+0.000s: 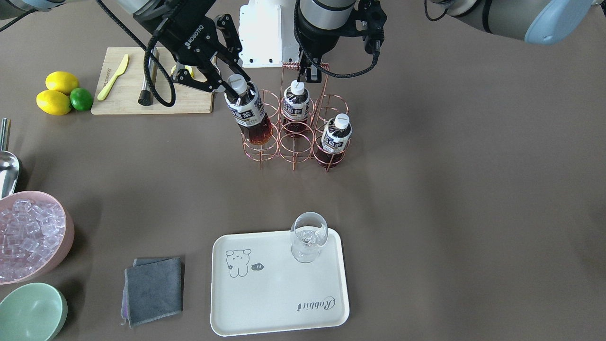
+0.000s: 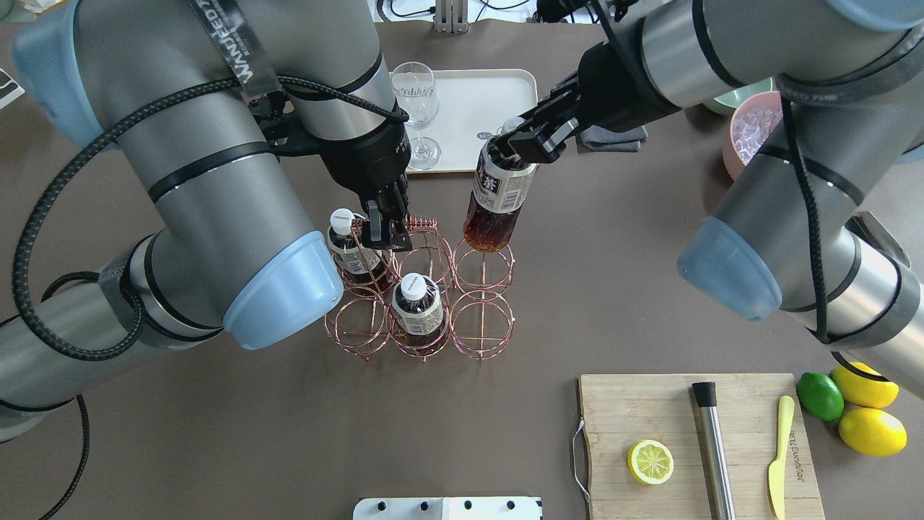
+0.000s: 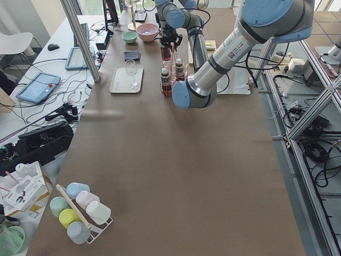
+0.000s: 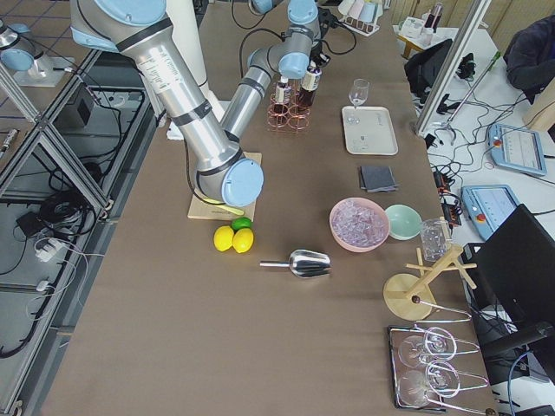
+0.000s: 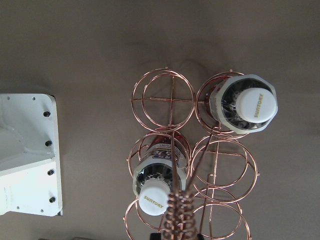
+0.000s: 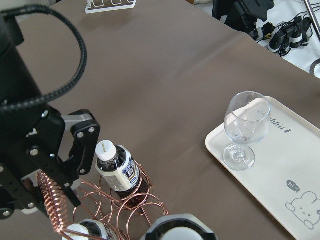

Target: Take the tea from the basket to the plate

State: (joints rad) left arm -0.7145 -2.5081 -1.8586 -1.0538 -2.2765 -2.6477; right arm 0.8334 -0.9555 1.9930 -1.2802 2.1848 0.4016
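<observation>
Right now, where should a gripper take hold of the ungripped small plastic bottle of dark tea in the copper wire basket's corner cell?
Grip the corner tea bottle at its white cap and neck, straight down from above. It stands upright and the copper wire basket's rings enclose its lower body; only the top is free. The left gripper holds the tall handle beside it.

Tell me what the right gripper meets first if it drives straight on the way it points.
The right gripper points down along its held tea bottle; the bottle's base would likely strike the basket corner ring beneath. Depth is unclear.
</observation>
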